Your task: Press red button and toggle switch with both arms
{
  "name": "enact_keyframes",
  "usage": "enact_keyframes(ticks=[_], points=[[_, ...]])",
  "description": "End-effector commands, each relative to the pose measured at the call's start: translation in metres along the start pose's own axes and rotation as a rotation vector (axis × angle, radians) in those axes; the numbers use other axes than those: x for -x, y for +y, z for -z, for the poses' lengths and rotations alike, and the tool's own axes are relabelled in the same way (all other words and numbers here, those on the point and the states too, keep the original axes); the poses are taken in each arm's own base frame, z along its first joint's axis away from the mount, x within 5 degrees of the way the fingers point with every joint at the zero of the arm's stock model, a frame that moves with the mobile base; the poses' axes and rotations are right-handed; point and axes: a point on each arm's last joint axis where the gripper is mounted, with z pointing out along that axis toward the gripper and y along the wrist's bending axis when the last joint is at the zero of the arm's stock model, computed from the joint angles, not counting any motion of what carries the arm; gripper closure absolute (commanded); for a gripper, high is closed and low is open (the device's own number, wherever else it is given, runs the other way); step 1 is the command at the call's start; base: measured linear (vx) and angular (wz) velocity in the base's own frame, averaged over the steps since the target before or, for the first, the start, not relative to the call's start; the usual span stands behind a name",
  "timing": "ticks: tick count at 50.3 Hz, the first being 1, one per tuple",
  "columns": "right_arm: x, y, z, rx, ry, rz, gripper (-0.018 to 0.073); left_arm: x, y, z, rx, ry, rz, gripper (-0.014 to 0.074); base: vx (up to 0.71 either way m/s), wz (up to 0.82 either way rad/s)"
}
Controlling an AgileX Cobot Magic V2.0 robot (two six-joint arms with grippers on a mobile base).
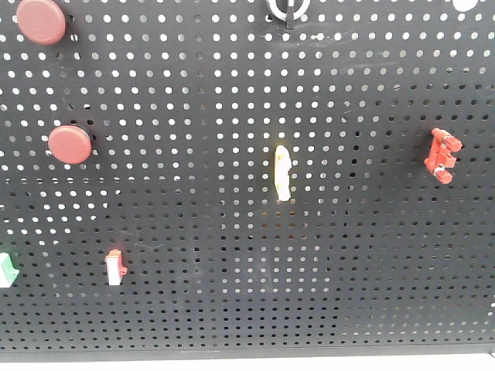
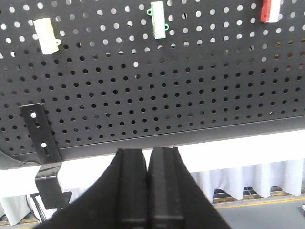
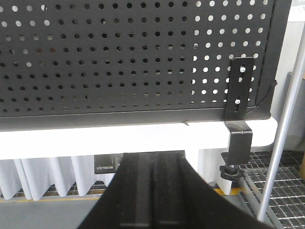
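In the front view two round red buttons sit on the left of the black pegboard. The toggle switch, a white ring with a black lever, is cut off by the top edge. Neither arm shows in that view. My left gripper is shut and empty, below the pegboard's bottom edge. My right gripper is shut and empty, below the board's lower right part. Neither wrist view shows the red buttons or the toggle switch.
A pale yellow rocker, a red ridged clip switch, a small red-and-white switch and a green-and-white one are on the board. Black mounting brackets hold its corners. A metal pole stands at the right.
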Motion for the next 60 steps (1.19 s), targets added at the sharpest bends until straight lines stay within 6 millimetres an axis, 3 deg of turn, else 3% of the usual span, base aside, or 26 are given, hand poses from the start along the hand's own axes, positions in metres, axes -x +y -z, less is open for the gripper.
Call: enact_keyframes(ticks=[1,21,43,47,50,56,60], points=[[0.004,0.0,0.0,-0.001,-0.078,0.014,0.0559,-0.003,-0.001,-0.001,-0.007,-0.058,0.014,0.0594,0.0,0.0],[0.005,0.0,0.0,0.001,-0.091,0.014,0.0559,-0.002,-0.001,-0.001,-0.007,-0.071,0.013,0.0594,0.0,0.0],[0.037,0.003,0.008,0.032,-0.421,0.005,0.0559,0.033,-0.001,0.008,-0.013,-0.43,0.03,0.0594,0.0,0.0],[0.054,0.003,0.015,0.043,-0.48,-0.028,0.0559,0.049,0.0,0.013,-0.014,-0.506,0.043,0.0594,0.0,0.0],[0.071,0.003,0.021,0.042,-0.504,-0.036,0.0559,0.073,0.003,0.021,-0.006,-0.567,0.036,0.0594,0.0,0.0],[0.127,0.002,0.042,0.021,-0.538,0.0,0.0559,0.128,0.01,0.039,0.014,-0.626,0.025,0.0594,0.0,0.0],[0.165,0.001,0.052,0.008,-0.546,0.009,0.0559,0.177,0.016,0.05,0.029,-0.642,0.016,0.0594,0.0,0.0]])
